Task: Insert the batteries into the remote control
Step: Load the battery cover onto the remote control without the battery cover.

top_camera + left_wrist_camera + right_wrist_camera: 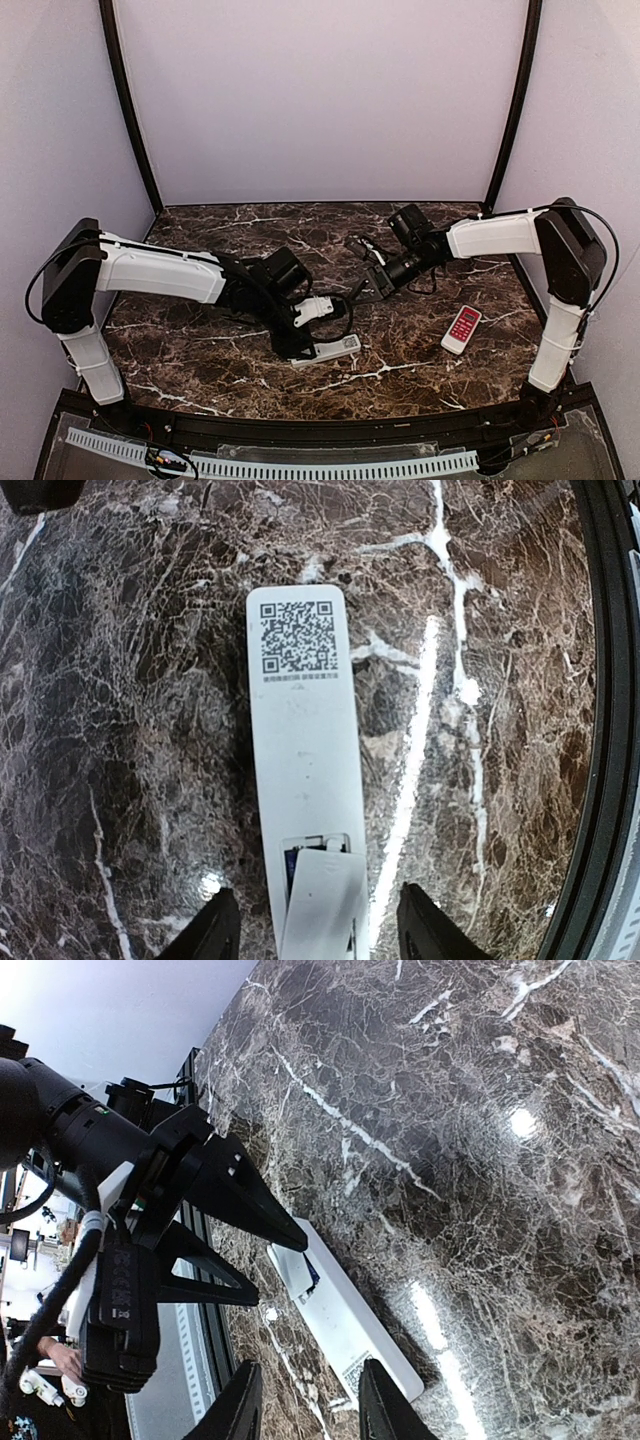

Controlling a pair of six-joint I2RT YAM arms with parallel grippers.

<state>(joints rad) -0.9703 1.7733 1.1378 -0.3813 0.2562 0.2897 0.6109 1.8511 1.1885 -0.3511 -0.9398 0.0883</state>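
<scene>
Left wrist view: the remote control [300,770] lies face down on the marble worktop [120,730], its battery end between the wide-open, empty left pincer [318,895]; the right pincer [310,1380] hangs open, empty too

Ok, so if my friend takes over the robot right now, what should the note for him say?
The left gripper is open, its fingers either side of the battery end of the remote, not gripping it.
The right gripper is open and empty, above the table, facing the remote.
The remote lies back up. A bit of blue, likely a battery, shows in its slot; how many are in cannot be told. The cover lies crooked over the slot, not shut.
Left to do: check the batteries are seated, then close the cover. Leave the red remote alone.
</scene>
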